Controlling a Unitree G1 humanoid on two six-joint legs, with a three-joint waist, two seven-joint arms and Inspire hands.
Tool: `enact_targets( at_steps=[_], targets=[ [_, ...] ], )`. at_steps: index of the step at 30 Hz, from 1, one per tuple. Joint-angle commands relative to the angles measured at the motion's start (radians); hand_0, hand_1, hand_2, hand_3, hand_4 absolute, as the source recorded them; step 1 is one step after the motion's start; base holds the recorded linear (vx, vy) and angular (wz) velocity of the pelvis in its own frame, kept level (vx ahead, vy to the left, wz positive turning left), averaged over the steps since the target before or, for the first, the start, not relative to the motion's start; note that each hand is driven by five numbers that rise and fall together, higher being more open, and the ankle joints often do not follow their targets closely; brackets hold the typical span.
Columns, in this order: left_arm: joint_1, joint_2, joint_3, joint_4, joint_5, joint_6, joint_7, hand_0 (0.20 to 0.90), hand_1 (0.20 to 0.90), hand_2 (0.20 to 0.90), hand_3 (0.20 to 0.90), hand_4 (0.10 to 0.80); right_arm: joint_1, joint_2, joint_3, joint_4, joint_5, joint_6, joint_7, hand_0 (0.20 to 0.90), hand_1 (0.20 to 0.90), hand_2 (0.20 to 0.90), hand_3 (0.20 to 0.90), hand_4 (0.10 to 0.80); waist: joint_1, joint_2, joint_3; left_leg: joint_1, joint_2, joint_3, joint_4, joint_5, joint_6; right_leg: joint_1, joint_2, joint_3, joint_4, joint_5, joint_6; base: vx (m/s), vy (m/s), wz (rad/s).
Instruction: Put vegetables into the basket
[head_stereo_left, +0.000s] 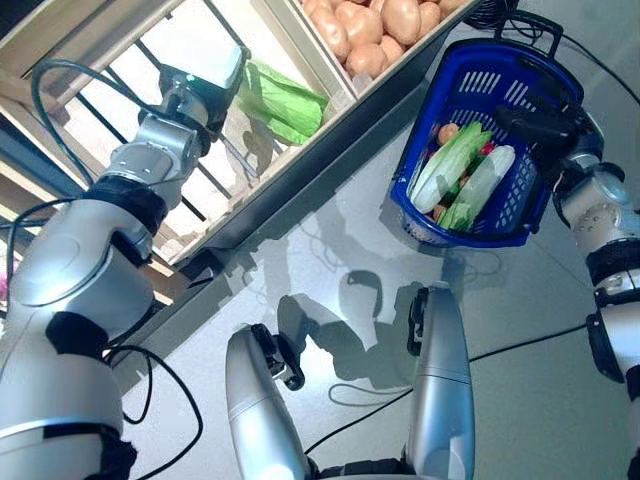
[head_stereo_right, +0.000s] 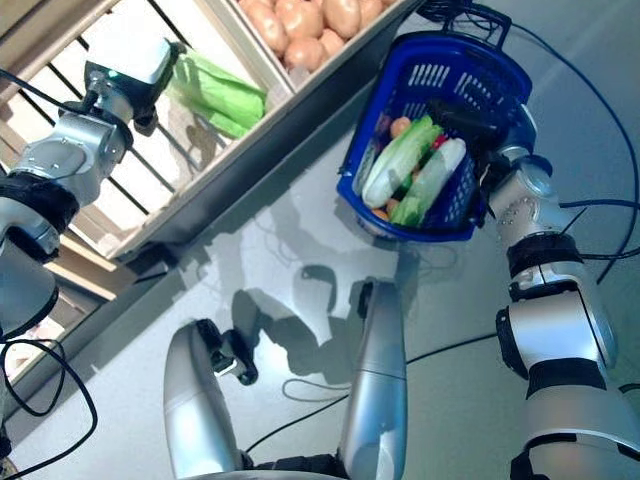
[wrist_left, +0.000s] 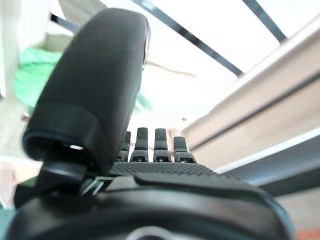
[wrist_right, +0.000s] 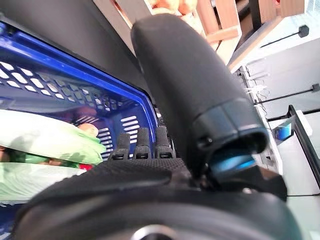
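Left hand hangs over the shelf, fingers straight, holding nothing. The greens lie just past its fingertips, long axis slanting away. Right hand is open at the basket rim, well apart, so left is nearer.

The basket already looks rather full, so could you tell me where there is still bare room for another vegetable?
In the blue basket, the wrapped greens crowd the side towards the shelf. The mesh wall beside the right hand looks bare. The left hand, open, is at the slatted shelf, mostly bare around the green bag; the potato bin is full.
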Motion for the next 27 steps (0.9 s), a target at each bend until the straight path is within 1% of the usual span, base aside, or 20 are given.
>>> enact_targets(
  at_steps=[1,4,5,8,13,15,20,22,26,27],
  targets=[
    [-0.136,0.046,0.006,0.062,0.019,0.071,0.081,0.9,0.9,0.9,0.9,0.8,0.038,0.036,-0.036,-0.089,0.034,-0.128,0.033,0.9,0.9,0.9,0.9,0.8,-0.025,-0.028,-0.066,-0.081,0.023,-0.035,-0.012,-0.035,-0.037,0.034,-0.099,0.015,-0.11,0.087,0.043,0.0,0.0,0.0],
    [-0.152,0.048,0.01,0.067,0.026,0.067,0.147,0.9,0.9,0.9,0.9,0.8,0.059,0.037,-0.038,-0.135,0.031,-0.14,0.038,0.9,0.9,0.9,0.9,0.8,-0.034,-0.032,-0.056,-0.12,0.037,-0.044,0.014,-0.039,-0.04,-0.007,-0.105,0.026,-0.089,0.093,0.045,-0.055,0.014,-0.04],
    [-0.16,0.052,0.009,0.068,0.04,0.072,0.191,0.9,0.9,0.9,0.9,0.8,0.081,0.035,-0.042,-0.173,0.02,-0.143,0.039,0.9,0.9,0.9,0.9,0.8,-0.04,-0.036,-0.052,-0.144,0.05,-0.051,0.033,-0.044,-0.045,-0.032,-0.111,0.033,-0.074,0.094,0.048,-0.039,0.012,-0.08],
    [-0.165,0.058,0.015,0.073,0.048,0.076,0.276,0.9,0.9,0.9,0.9,0.8,0.124,0.028,-0.056,-0.219,0.026,-0.14,0.05,0.9,0.9,0.9,0.9,0.8,-0.048,-0.041,-0.048,-0.187,0.069,-0.072,0.074,-0.054,-0.055,-0.08,-0.117,0.05,-0.042,0.096,0.052,-0.027,0.01,-0.14],
    [-0.159,0.059,0.022,0.065,0.071,0.092,0.257,0.9,0.9,0.9,0.9,0.8,0.182,0.03,-0.084,-0.272,0.032,-0.133,0.055,0.9,0.9,0.9,0.9,0.8,-0.056,-0.048,-0.045,-0.247,0.089,-0.107,0.138,-0.073,-0.065,-0.146,-0.124,0.075,0.013,0.089,0.051,-0.009,0.009,-0.1],
    [-0.155,0.055,0.022,0.07,0.077,0.085,0.253,0.9,0.9,0.9,0.9,0.8,0.191,0.033,-0.087,-0.281,0.036,-0.132,0.061,0.9,0.9,0.9,0.9,0.8,-0.058,-0.052,-0.044,-0.267,0.094,-0.121,0.159,-0.077,-0.068,-0.166,-0.123,0.084,0.036,0.084,0.05,-0.001,0.003,-0.1],
    [-0.137,0.043,0.019,0.053,0.087,0.076,0.234,0.9,0.9,0.9,0.9,0.8,0.213,0.046,-0.089,-0.322,0.028,-0.128,0.058,0.9,0.9,0.9,0.9,0.8,-0.061,-0.053,-0.042,-0.311,0.096,-0.144,0.208,-0.088,-0.07,-0.212,-0.116,0.103,0.089,0.068,0.043,0.0,0.0,-0.03],
    [-0.126,0.043,0.029,0.048,0.086,0.069,0.225,0.9,0.9,0.9,0.9,0.8,0.226,0.05,-0.093,-0.337,0.027,-0.13,0.056,0.9,0.9,0.9,0.9,0.8,-0.061,-0.055,-0.045,-0.324,0.095,-0.151,0.224,-0.092,-0.069,-0.226,-0.112,0.108,0.106,0.063,0.039,0.0,0.0,0.0],
    [-0.108,0.044,0.038,0.044,0.08,0.069,0.182,0.9,0.9,0.9,0.9,0.8,0.24,0.058,-0.103,-0.368,0.035,-0.121,0.043,0.9,0.9,0.9,0.9,0.8,-0.06,-0.059,-0.046,-0.342,0.093,-0.162,0.249,-0.097,-0.067,-0.246,-0.107,0.111,0.131,0.056,0.034,0.0,0.0,0.0],
    [-0.101,0.043,0.048,0.047,0.078,0.075,0.14,0.9,0.9,0.9,0.9,0.8,0.249,0.061,-0.114,-0.378,0.039,-0.117,0.045,0.9,0.9,0.9,0.9,0.8,-0.061,-0.061,-0.047,-0.349,0.092,-0.165,0.258,-0.099,-0.065,-0.255,-0.104,0.113,0.142,0.052,0.032,0.0,0.0,0.0]
  ],
)
